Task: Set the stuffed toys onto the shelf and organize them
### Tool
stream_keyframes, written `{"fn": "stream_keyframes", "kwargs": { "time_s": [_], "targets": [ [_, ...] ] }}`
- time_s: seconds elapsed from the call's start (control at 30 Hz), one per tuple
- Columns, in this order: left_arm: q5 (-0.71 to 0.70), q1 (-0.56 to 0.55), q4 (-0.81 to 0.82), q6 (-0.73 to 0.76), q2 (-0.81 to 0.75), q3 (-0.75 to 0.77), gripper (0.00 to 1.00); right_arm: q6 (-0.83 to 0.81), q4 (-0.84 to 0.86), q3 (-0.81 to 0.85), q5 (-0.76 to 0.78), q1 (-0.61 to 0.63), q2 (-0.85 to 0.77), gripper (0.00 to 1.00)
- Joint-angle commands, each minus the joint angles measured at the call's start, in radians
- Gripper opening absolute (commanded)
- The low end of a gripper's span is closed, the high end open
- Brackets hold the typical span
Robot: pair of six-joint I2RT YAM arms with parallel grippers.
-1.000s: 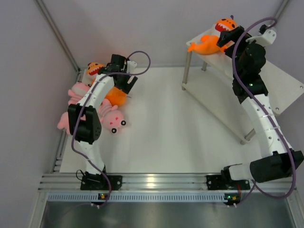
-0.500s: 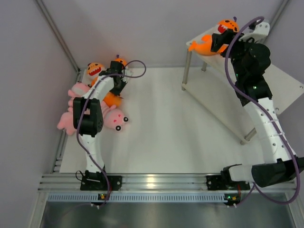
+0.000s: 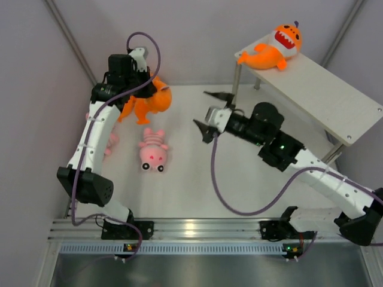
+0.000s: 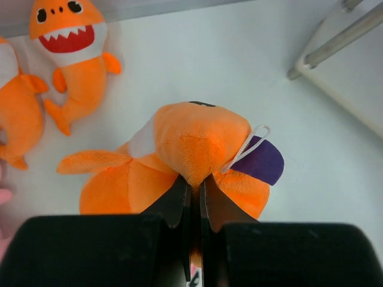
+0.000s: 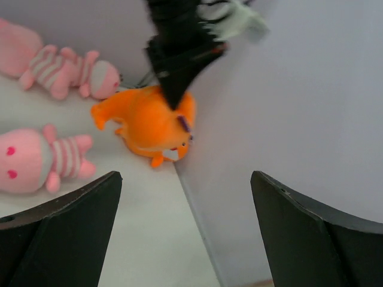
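while the left gripper [image 4: 192, 190] is clamped on just a small fold of the orange shark [image 4: 197, 140], the toy looks lifted off the white table [image 3: 197, 185], with most of its body hanging free of the jaws over the far left side. the right gripper [image 3: 208, 112] stands wide apart with nothing in it, mid-table, facing the held toy and sitting between it and the shelf [image 3: 326, 95]. a second shark [image 3: 278, 48] already lies on the far end of the top board. two more sharks [image 4: 78, 54] are on the table by the back wall, and a pink striped plush [image 3: 154, 152] lies face up near the middle.

the thin pinch worries me most. it's soft fabric and a floppy body, so a quick swing toward the shelf could tug the fold out and drop the toy short. the shelf is well over on the right, so i'd guess a hand-off or a long reach. if the open jaws come in while the shark sways, they may close on a fin or miss it. the two arms are near each other here, and a careless crossing could knock wrists. the shark up top sits near the board's end, and a clumsy placing beside it could nudge it off.
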Motion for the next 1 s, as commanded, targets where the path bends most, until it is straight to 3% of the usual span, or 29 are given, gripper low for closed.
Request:
{"fn": "stream_keyframes", "kwargs": {
  "time_s": [0.0,0.13,0.23,0.33,0.4,0.57,0.77,0.9,0.97],
  "targets": [
    [0.059,-0.010,0.014,-0.205,-0.081,-0.026,0.00,-0.499,0.043,-0.069,0.084,0.196,0.070,0.90],
    [0.044,-0.023,0.015,-0.295,-0.170,-0.085,0.00,-0.810,0.116,-0.063,0.302,0.398,0.215,0.93],
    [0.075,-0.032,0.014,-0.328,-0.210,-0.116,0.00,-0.983,0.210,-0.060,0.356,0.454,0.322,0.95],
    [0.118,-0.036,0.015,-0.337,-0.239,-0.133,0.00,-1.096,0.287,-0.054,0.419,0.476,0.410,0.95],
    [0.141,-0.036,0.015,-0.325,-0.258,-0.141,0.00,-1.063,0.313,-0.046,0.433,0.482,0.422,0.95],
    [0.231,-0.036,0.046,-0.341,-0.296,-0.162,0.00,-0.434,0.230,-0.029,0.289,0.471,0.317,0.93],
    [0.276,-0.036,0.063,-0.362,-0.318,-0.132,0.00,0.199,0.531,-0.259,0.288,0.445,0.220,0.93],
    [0.299,-0.036,0.063,-0.371,-0.345,-0.115,0.00,0.587,0.656,-0.302,0.278,0.309,0.227,0.93],
    [0.323,-0.036,0.063,-0.377,-0.359,-0.109,0.00,0.781,0.706,-0.313,0.198,0.250,0.244,0.93]
  ]
}}
